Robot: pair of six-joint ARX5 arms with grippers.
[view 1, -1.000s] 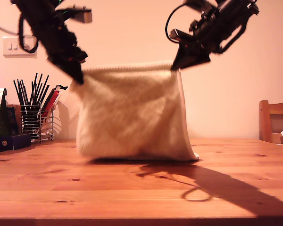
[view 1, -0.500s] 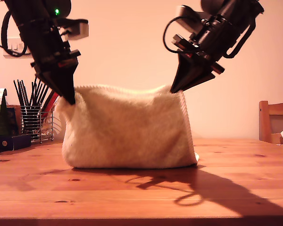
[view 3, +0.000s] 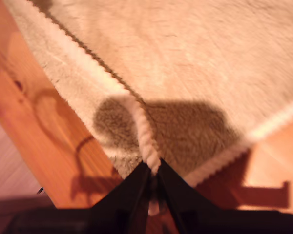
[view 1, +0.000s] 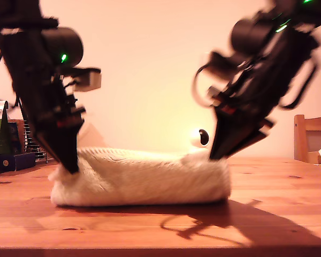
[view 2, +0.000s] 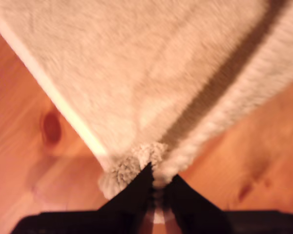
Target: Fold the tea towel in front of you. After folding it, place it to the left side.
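Towel [view 1: 142, 179] lies in a low folded heap on the wooden table [view 1: 267, 214], in front of a plain pale wall [view 1: 150, 80]. My first gripper [view 2: 158, 187] and my second gripper [view 3: 153, 179] each pinch one of its corners. Beyond the towel stand a wire holder of dark sticks [view 1: 35, 144], a chair [view 1: 313, 139] and a small white object [view 1: 199, 137].

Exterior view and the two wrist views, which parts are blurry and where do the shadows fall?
Exterior view: both arms smeared by motion, warm orange cast, long shadows on the wooden table in front of the cream-white terry tea towel. First wrist view: soft focus throughout. Second wrist view: dark shadow on the towel just ahead of my second gripper.
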